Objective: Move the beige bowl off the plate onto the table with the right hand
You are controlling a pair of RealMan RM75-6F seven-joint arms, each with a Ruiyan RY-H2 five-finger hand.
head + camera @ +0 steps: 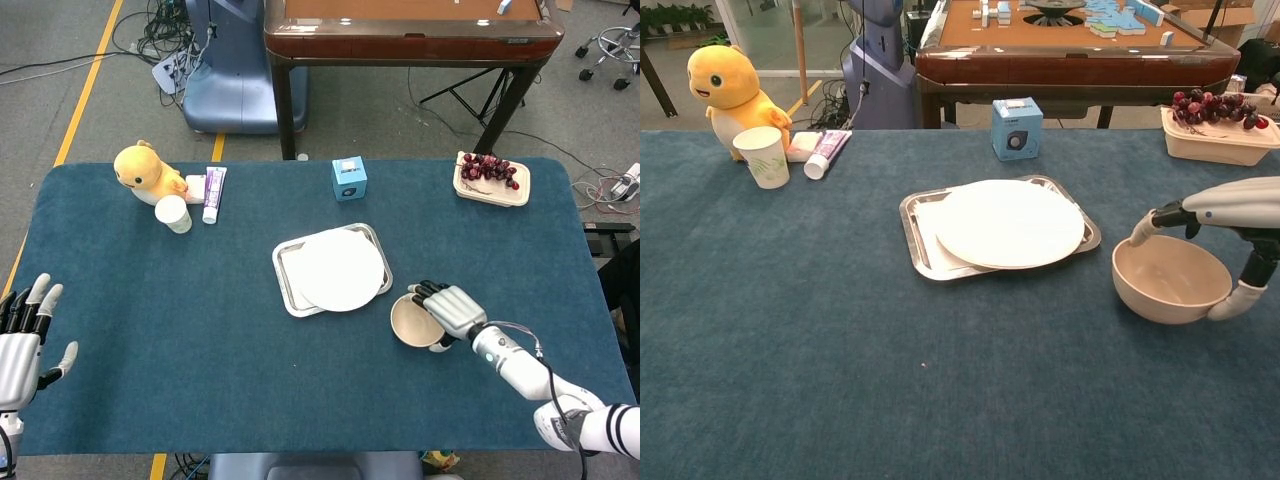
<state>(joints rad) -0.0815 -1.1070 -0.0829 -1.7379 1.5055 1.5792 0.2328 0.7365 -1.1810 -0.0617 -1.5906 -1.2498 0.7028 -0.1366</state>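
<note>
The right hand (449, 309) grips the bowl (415, 322) by its right rim, fingers (1147, 224) hooked over the far edge and the thumb pressed against the outer wall nearest the camera in the chest view. The bowl sits upright on the table (200, 330), just right of the tray (283, 283) and clear of it; whether its base fully rests on the cloth or hangs just above it cannot be told. The white plate (337, 270) lies on the tray, overhanging its near edge. Beyond the tray, toward the far edge, stands a small blue box (349, 178). In the far right corner sits a beige container (492, 185) holding dark red grapes (490, 167). In the far left corner a yellow plush toy (145, 170) stands with a paper cup (173, 214) just in front of it and a purple-and-white tube (213, 193) lying beside it. The left hand (22, 345) is at the near left corner, off the table's edge, its fingers spread apart and holding nothing. Behind the table stands a wooden table (410, 35) with dark legs, and cables lie on the floor.
</note>
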